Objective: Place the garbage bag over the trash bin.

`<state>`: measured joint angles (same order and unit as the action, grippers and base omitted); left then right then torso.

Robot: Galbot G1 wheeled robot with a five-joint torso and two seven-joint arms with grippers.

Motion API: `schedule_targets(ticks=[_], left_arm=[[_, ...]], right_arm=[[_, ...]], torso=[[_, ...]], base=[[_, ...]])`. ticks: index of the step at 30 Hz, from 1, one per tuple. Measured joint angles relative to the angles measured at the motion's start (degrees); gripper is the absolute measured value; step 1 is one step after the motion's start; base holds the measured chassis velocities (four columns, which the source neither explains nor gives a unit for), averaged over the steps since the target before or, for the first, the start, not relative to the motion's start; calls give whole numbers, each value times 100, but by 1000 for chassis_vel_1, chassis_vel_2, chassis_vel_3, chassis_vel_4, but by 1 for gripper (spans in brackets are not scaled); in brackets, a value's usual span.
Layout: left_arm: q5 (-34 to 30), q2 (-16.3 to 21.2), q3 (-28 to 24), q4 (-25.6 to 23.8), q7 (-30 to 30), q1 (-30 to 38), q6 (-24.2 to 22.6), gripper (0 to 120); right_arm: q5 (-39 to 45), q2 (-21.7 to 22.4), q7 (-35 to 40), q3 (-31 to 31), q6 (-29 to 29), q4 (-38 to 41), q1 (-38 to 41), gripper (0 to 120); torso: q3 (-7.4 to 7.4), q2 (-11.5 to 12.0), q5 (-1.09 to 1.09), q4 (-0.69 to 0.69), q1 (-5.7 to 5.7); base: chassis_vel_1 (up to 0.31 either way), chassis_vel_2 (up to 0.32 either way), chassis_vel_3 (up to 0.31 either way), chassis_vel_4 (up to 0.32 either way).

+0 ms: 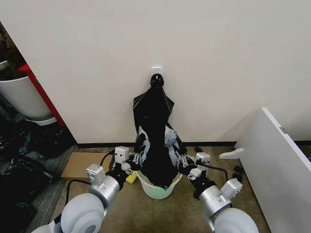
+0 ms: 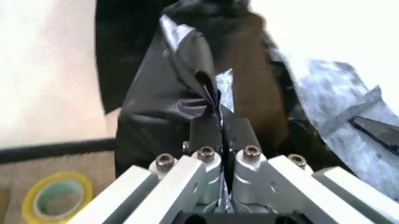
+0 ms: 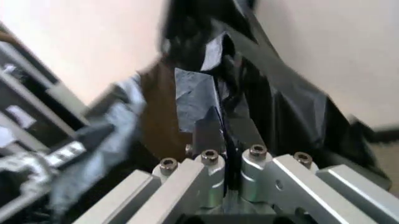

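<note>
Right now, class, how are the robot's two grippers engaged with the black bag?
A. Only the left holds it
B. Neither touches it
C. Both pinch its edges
C: the left gripper and right gripper are each shut on the garbage bag.

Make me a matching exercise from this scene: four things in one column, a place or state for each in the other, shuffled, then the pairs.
1. garbage bag
2. trash bin
3. left gripper
4. tape roll

a. on the floor under the bag
b. yellow, lying on the carpet
c. hanging from the wall hook, pinched on both sides
d. shut on the bag's edge

Pairs: 1-c, 2-a, 3-d, 4-b
</note>
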<state>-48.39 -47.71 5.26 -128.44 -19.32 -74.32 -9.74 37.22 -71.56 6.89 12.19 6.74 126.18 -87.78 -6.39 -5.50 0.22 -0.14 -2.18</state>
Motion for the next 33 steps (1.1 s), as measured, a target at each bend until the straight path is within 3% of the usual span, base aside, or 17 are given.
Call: schedule_targets(ticks=[6, 11, 33], left_arm=[[230, -379, -80, 731, 58, -9, 171, 0], [224, -589, -6, 972, 65, -139, 258, 0], [248, -396, 116, 747, -119, -775, 39, 0]], right_arm=[[-58, -293, 448, 3, -154, -694, 238, 0], [-106, -282, 847, 122, -75, -817, 264, 0], [-576, -19, 1509, 381, 1036, -947, -89, 0]], torso=[[-1, 0, 0, 1, 0], [0, 0, 0, 1, 0], [0, 0, 0, 1, 0]], base=[[0, 0, 0, 0], [0, 0, 0, 0], [0, 0, 0, 0]])
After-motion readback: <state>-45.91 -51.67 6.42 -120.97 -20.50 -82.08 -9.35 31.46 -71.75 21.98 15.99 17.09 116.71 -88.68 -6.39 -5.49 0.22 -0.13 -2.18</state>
